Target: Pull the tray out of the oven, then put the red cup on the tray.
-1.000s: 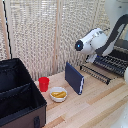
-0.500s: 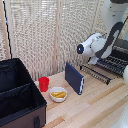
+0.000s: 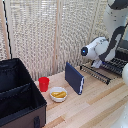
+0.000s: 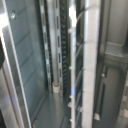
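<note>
The tray lies flat and drawn out on the exterior view's right, its thin dark bars reaching toward the middle of the wooden worktop. The white arm bends down over the tray's far end. The pincer is mostly hidden behind the arm's wrist there, so I cannot tell whether it is open or closed, but it is not gripping the tray. The oven itself is mostly cut off at the exterior view's right edge; the wrist view is blurred and shows its grey metal inside with the tray's pale bars running through it.

The red cup stands upright on the worktop, well apart from the tray, toward the exterior view's left. Just beside it sits a white bowl with yellow food in it. A dark blue slab stands on edge between the bowl and the tray. A large black case fills the exterior view's left corner, near the cup.
</note>
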